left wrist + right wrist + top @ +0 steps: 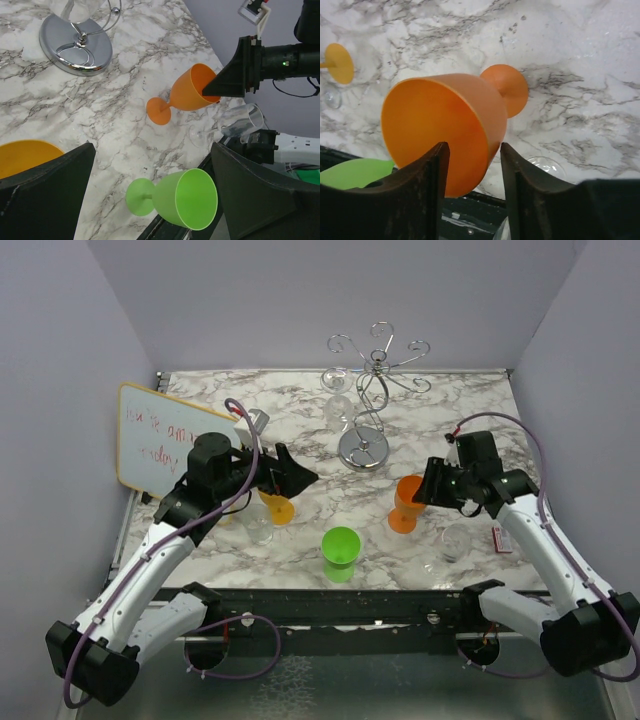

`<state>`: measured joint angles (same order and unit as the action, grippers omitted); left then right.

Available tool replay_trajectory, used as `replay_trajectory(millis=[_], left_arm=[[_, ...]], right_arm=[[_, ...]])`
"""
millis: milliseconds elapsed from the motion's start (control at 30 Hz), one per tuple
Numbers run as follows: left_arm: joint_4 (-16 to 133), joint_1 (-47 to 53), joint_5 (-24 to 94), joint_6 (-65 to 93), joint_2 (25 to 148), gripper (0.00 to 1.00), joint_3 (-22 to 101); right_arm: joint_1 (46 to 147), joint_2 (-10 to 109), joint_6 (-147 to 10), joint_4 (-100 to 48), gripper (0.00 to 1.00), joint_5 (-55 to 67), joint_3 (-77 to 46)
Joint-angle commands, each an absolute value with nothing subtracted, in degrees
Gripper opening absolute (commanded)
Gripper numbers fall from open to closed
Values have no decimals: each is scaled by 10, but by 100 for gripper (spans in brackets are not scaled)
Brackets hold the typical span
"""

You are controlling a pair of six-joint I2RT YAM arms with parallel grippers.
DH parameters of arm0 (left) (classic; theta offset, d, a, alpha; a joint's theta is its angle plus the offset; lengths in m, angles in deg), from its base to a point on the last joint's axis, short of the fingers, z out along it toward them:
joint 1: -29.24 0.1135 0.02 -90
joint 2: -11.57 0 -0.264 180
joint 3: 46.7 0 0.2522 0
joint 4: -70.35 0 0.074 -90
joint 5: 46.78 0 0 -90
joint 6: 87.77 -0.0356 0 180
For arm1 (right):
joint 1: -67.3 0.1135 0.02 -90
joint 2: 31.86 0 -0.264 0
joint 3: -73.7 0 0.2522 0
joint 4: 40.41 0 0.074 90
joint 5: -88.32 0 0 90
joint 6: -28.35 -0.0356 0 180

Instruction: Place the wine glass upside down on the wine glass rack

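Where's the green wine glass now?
In the top view, the green wine glass sits centrally by the near edge of the table, between the yellow glass and the orange glass.

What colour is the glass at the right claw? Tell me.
Orange. The wine glass shows best in the right wrist view.

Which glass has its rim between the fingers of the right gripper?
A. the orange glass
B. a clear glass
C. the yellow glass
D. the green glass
A: in the right wrist view the right gripper has one finger on each side of the rim of the orange glass.
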<state>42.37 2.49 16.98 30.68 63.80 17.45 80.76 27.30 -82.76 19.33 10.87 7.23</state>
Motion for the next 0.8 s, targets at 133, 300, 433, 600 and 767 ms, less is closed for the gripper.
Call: replay_trajectory(millis=[133, 300, 433, 600, 767], left_arm=[[448, 25, 119, 317, 657, 99, 181], [445, 25, 113, 331, 660, 99, 185], [449, 25, 116, 353, 665, 99, 186], [477, 25, 154, 442, 661, 99, 173], [616, 25, 190, 680, 648, 99, 96]], right_arm=[[832, 297, -860, 193, 23, -66, 10], [836, 286, -864, 211, 1, -71, -16], [836, 257, -871, 191, 1, -40, -26], [836, 207, -889, 85, 1, 50, 13], [837, 144, -909, -79, 1, 116, 95]])
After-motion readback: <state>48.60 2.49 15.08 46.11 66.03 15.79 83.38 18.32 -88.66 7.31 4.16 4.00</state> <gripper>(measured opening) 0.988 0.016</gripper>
